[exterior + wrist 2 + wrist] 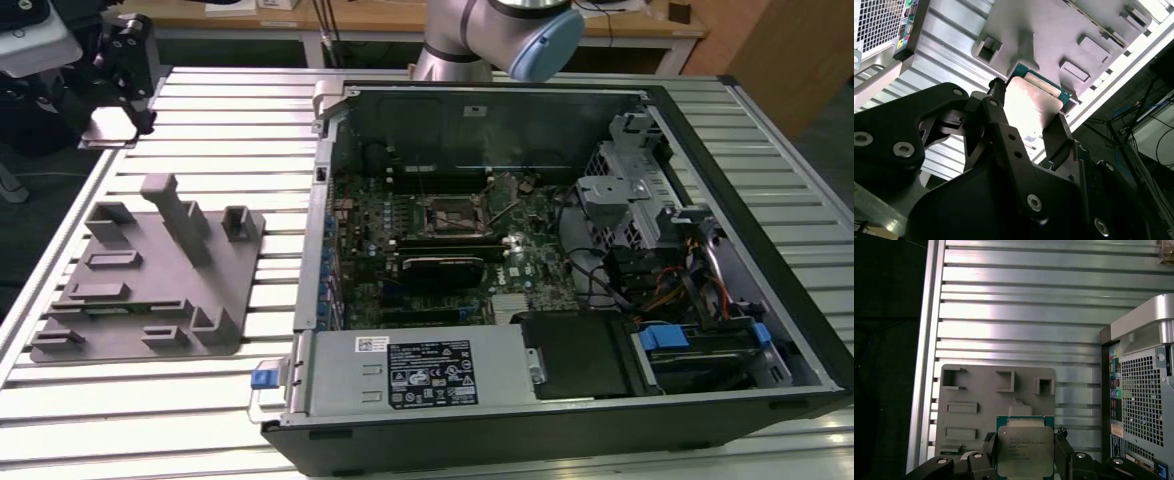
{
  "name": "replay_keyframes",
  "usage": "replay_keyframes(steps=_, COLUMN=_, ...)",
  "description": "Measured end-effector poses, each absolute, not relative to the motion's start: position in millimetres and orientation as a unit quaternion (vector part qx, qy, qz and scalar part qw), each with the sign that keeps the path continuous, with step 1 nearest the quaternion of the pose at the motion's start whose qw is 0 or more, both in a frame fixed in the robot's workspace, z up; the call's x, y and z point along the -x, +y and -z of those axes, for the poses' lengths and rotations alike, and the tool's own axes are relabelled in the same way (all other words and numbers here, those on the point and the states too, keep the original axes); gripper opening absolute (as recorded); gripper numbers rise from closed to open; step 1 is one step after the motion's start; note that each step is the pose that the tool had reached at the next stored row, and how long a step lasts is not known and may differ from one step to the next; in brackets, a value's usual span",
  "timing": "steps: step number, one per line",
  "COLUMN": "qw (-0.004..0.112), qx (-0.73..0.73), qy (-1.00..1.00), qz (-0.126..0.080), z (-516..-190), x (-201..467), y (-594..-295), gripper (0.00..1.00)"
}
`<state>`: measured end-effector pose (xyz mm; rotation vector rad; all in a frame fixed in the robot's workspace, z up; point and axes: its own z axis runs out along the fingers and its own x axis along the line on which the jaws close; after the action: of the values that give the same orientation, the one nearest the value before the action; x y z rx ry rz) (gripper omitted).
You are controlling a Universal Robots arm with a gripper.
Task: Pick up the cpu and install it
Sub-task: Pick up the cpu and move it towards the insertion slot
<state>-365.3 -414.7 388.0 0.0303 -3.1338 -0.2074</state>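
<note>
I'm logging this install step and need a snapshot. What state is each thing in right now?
gripper: shut on the cpu.
cpu: clamped by two opposite edges, held clear of the tray, not installed.
grey tray: lying flat on the table, posts upright.
computer case: on its side, side panel off, motherboard exposed.
socket: in the open case, without the cpu.
</note>
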Motion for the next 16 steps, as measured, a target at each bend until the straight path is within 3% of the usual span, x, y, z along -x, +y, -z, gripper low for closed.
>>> replay_keyframes(steps=16, qw=0.002, qx=-0.01, qy=-0.998, qz=0.066, z=-388, x=351, y=-414, gripper=0.55)
